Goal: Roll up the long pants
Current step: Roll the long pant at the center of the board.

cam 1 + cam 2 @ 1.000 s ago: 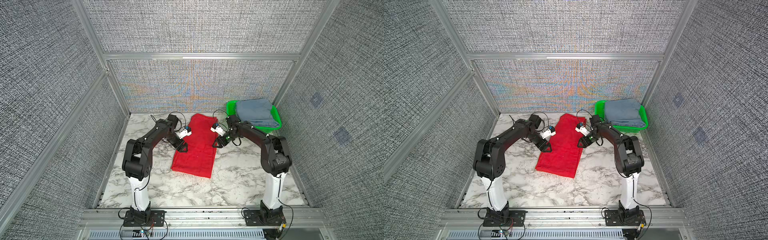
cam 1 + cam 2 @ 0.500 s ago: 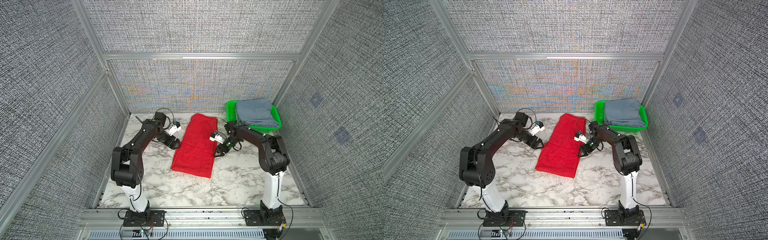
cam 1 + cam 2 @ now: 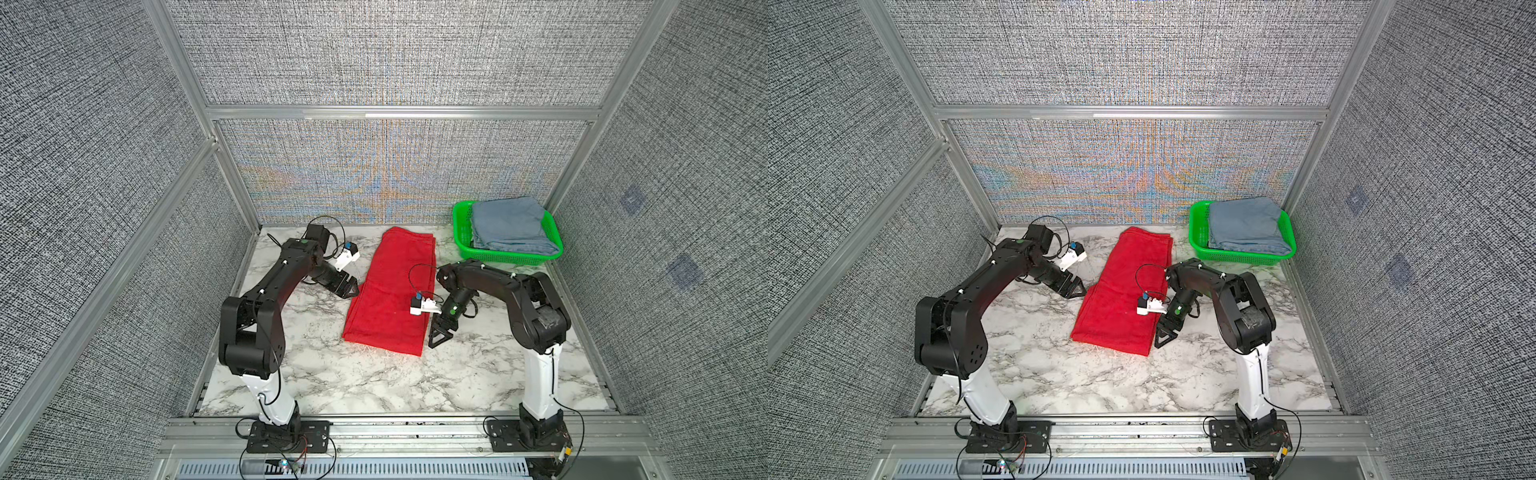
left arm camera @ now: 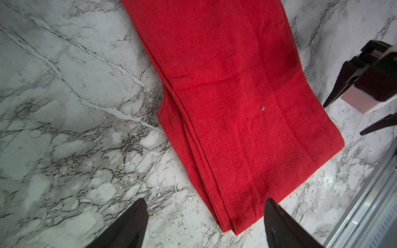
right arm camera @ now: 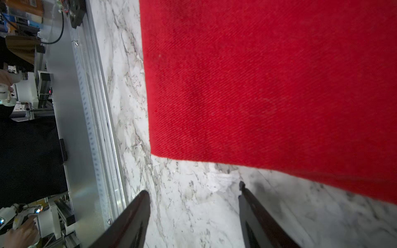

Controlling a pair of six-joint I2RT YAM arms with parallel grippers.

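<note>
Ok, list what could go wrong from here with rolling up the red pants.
1. The long pants lie folded in stacked layers, seen in the left wrist view; a claw may pinch only the top layer, so the roll could come loose.
2. The left claw stands open beside their middle, the right claw open at their near corner; starting so unevenly could skew the roll.

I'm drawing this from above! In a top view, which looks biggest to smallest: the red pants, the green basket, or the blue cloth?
1. long pants, clearly largest.
2. green basket.
3. folded blue-grey cloth inside it, only slightly smaller than the basket; a close call.
</note>
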